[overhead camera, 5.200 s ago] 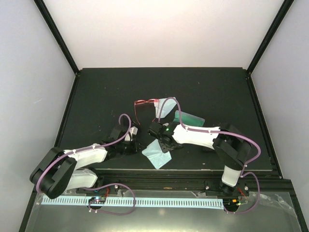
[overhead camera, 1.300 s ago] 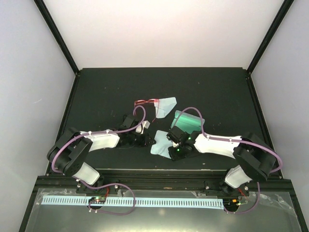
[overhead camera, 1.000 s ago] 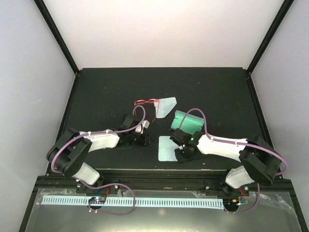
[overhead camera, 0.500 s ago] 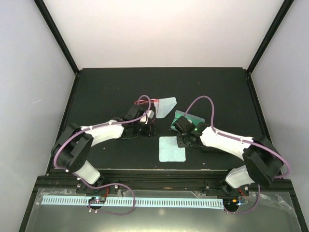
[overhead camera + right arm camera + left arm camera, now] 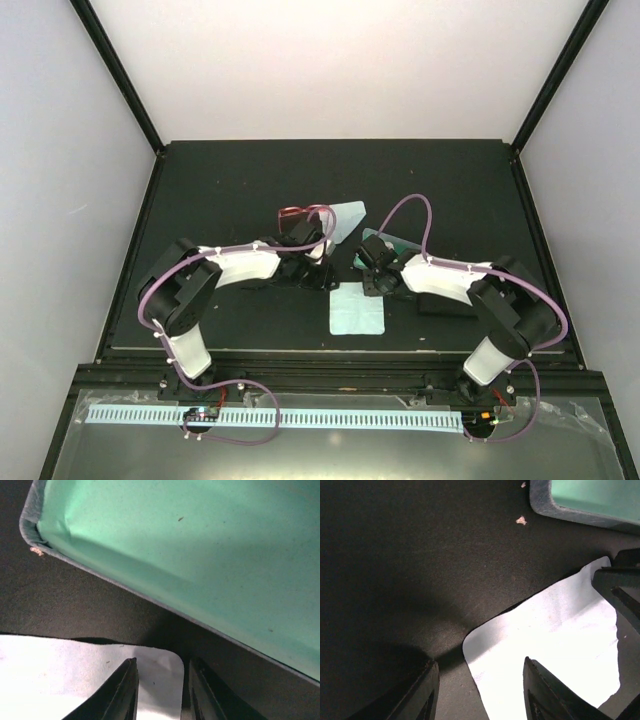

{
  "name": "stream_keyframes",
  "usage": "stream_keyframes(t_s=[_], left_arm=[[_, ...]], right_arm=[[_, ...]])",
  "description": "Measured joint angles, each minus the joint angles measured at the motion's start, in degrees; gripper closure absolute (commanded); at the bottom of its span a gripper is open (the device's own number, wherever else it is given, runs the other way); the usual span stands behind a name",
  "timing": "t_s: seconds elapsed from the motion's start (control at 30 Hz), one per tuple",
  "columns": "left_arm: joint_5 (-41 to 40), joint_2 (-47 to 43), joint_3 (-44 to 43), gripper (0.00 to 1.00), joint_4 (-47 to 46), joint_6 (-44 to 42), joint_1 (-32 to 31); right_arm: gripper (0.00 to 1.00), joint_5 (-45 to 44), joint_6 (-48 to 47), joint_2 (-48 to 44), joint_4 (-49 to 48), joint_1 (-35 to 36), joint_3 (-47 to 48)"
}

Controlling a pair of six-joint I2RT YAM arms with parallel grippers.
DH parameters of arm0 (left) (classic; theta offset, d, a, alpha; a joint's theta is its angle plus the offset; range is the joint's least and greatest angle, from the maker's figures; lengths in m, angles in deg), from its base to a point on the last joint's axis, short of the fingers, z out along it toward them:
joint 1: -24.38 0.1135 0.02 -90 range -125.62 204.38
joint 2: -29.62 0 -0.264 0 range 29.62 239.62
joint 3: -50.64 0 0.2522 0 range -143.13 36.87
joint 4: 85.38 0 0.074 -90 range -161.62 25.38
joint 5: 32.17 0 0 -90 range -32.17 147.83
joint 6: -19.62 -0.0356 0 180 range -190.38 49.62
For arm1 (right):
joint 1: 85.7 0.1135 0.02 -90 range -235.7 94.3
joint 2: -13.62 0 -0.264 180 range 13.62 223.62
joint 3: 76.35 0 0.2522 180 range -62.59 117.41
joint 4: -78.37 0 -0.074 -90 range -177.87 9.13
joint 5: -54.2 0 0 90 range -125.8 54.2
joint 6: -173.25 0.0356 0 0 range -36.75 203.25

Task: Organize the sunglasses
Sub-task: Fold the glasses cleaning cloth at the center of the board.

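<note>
The red-framed sunglasses (image 5: pixel 298 213) lie at the middle of the table, just beyond my left arm. I cannot make out the black pair in any view. A light blue cloth (image 5: pixel 357 312) lies flat near the front. My left gripper (image 5: pixel 328 278) is open at the cloth's far left corner; in the left wrist view (image 5: pixel 479 662) the cloth (image 5: pixel 555 645) lies between its fingers. My right gripper (image 5: pixel 368 283) is open over the far right corner; in the right wrist view (image 5: pixel 162 661) the cloth corner (image 5: pixel 160 672) lies between its fingers.
An open case with a green lining (image 5: pixel 388 245) lies just beyond the right gripper; it shows in the right wrist view (image 5: pixel 200 545) and the left wrist view (image 5: pixel 590 500). A second cloth (image 5: pixel 345 218) lies by the red sunglasses. A black case (image 5: pixel 445 303) sits beside the right arm.
The cloth was askew near the right gripper and now lies straight at the front. Both grippers have moved away from the front to the cloth's far corners, the left arm reaching right.
</note>
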Motion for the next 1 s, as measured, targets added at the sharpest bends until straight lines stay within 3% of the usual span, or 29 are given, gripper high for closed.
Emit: stream_keyframes(t_s=[0.53,0.73,1.0], left_arm=[[-0.24,3.67,-4.2,0.67,1.88,1.05,-1.33],[-0.85,4.2,-4.76,0.75,2.58,1.68,-1.33],[-1.07,4.33,-4.87,0.74,2.84,1.4,-1.33]], right_arm=[[0.87,-0.42,-1.86,0.55,-4.09,-0.09,-0.63],[0.98,0.52,-3.89,0.92,-4.92,-0.13,-0.59],[0.99,1.88,-5.7,1.14,-5.62,-0.31,-0.42]])
